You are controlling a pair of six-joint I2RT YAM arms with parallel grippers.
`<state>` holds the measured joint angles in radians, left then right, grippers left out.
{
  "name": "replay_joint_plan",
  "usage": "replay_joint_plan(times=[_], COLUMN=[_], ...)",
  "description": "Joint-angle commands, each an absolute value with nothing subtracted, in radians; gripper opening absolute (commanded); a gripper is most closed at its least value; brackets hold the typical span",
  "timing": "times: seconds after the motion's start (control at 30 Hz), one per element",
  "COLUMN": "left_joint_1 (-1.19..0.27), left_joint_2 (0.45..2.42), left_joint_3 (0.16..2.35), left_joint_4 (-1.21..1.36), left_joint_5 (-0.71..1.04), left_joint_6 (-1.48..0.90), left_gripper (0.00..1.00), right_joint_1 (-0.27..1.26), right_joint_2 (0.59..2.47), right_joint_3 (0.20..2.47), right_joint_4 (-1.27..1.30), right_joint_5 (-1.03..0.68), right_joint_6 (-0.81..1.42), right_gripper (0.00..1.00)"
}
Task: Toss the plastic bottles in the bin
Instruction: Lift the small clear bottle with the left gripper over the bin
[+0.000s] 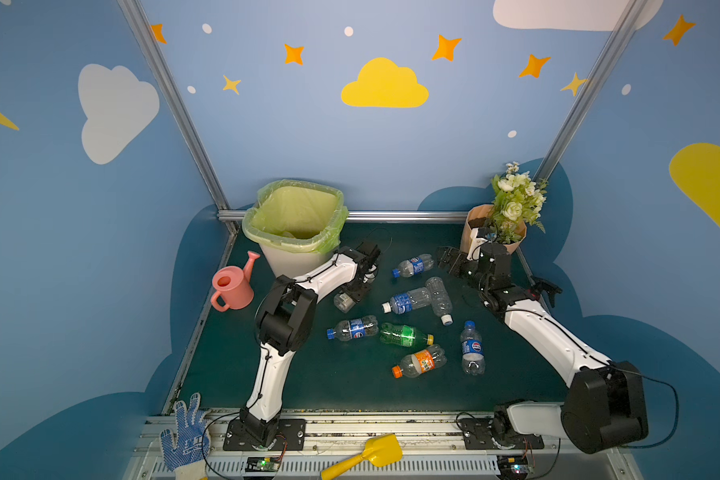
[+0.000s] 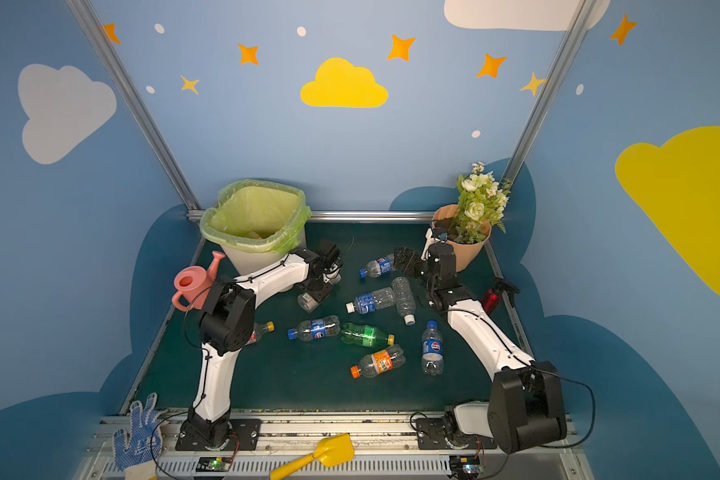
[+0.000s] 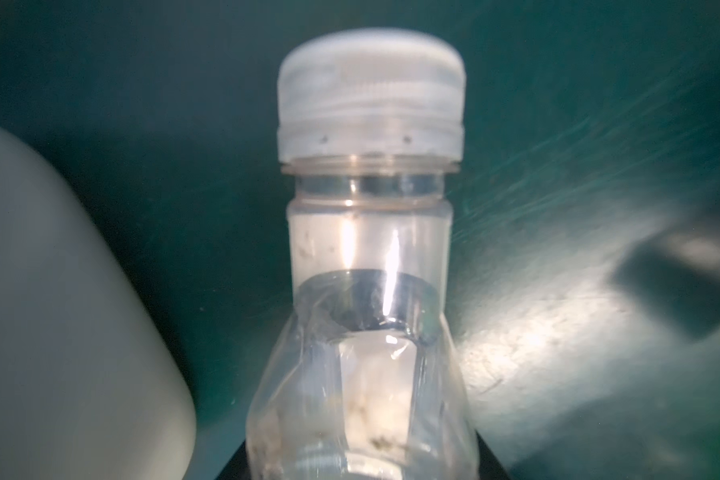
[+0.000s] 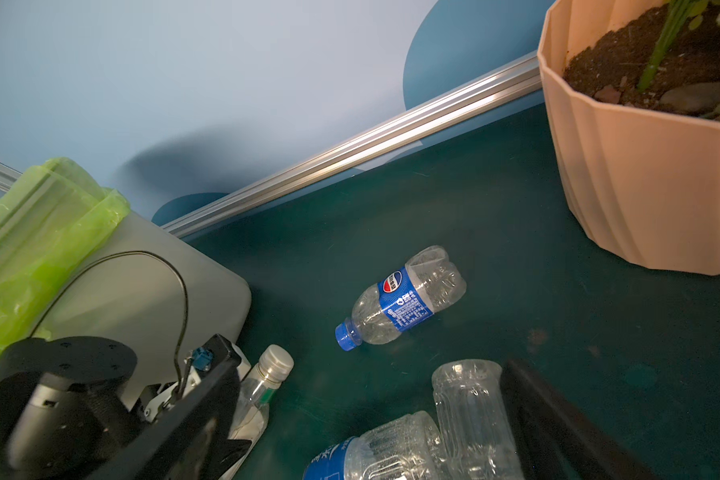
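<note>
**Work surface.** The green table top (image 1: 341, 390) carries the bottles, bin and flowerpot. The bin (image 1: 285, 264) stands at its far left corner, its bag-lined mouth facing up.

**Left arm.** It reaches to the foot of the bin. The left gripper (image 1: 352, 293) sits over a white-capped clear bottle (image 1: 343, 302), which lies on the table just beside the bin's near right corner. The jaws flank the bottle body. Whether the pads bear on it cannot be told from any view.

**Right arm.** The right gripper (image 1: 447, 259) hangs empty with its jaws spread, near the peach flowerpot (image 1: 474, 230). A Pepsi bottle (image 1: 413, 266) lies on its side just beside it, toward the bin.

**Other bottles.** The rest, among them a green bottle (image 1: 404, 334), lie on their sides mid-table, well apart from the bin.

**Governing relation.** In the left wrist view the bottle runs straight away from the wrist, with the white cap (image 3: 371, 95) at the far end. Its long axis therefore follows the gripper's reach instead of crossing it. The bin wall (image 3: 59, 311) stands just beside it. The left arm is the nearer to the bin, whose mouth lies above and behind the bottle. The move probably calls for a lift clear of the rim before any travel sideways.
</note>
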<state>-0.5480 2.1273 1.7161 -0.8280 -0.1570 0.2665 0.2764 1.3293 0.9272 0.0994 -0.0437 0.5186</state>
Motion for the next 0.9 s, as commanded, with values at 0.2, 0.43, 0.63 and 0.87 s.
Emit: replay_joint_plan(times=[0.2,0.43,0.63,0.87], left_joint_1=[-0.561,-0.594,-0.598,-0.595], left_joint_2=[1.802,1.364,1.027,0.844], left_joint_3=[1.582,1.295,1.101,1.079], left_joint_4=[-0.585,-0.168,0.184,0.367], left_joint_5=[-0.137,-0.199,-0.237,-0.247], left_joint_6=[0.188,0.168,0.330,0.496], left_gripper=[0.44,0.44,0.43,0.41], right_joint_1=[0.264,0.265,0.265,0.265], right_joint_2=[1.296,1.285,1.300,1.309], right_joint_3=[0.933,0.927,0.927,0.936], right_joint_4=[0.096,0.097,0.118,0.122], right_joint_5=[-0.053,-0.052,-0.075,-0.096], right_joint_6=[0.533,0.541,0.567,0.581], right_gripper=[0.97,0.97,0.97,0.97])
